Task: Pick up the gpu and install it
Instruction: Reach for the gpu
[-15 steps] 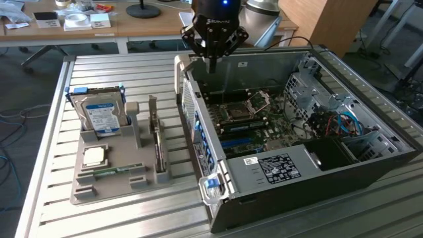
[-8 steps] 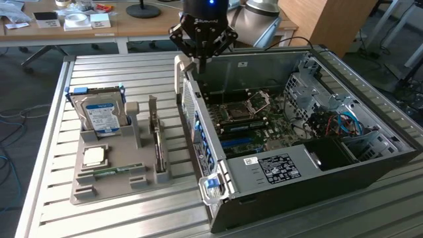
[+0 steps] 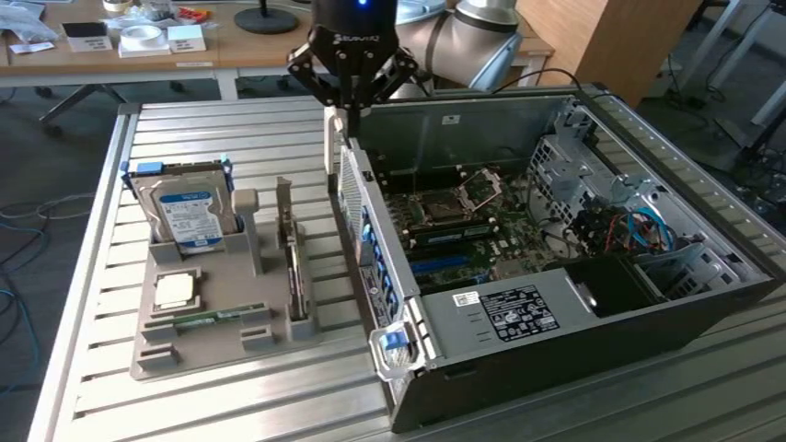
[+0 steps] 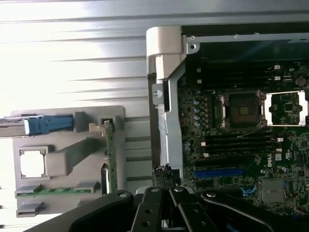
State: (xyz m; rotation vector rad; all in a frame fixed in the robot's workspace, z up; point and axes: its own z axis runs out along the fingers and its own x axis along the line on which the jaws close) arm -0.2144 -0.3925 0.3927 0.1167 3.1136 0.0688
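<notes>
Exterior view, gpu (image 3: 294,276) edgewise, axis near-to-far

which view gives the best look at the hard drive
The exterior view: the hard drive stands in the grey holder with its blue-white label facing the camera. The wrist view sees it edge-on, a thin strip with a blue end.

Black pincer (image 3: 341,122), grey holder (image 3: 202,348), blue-labelled drive (image 3: 190,217)
</notes>
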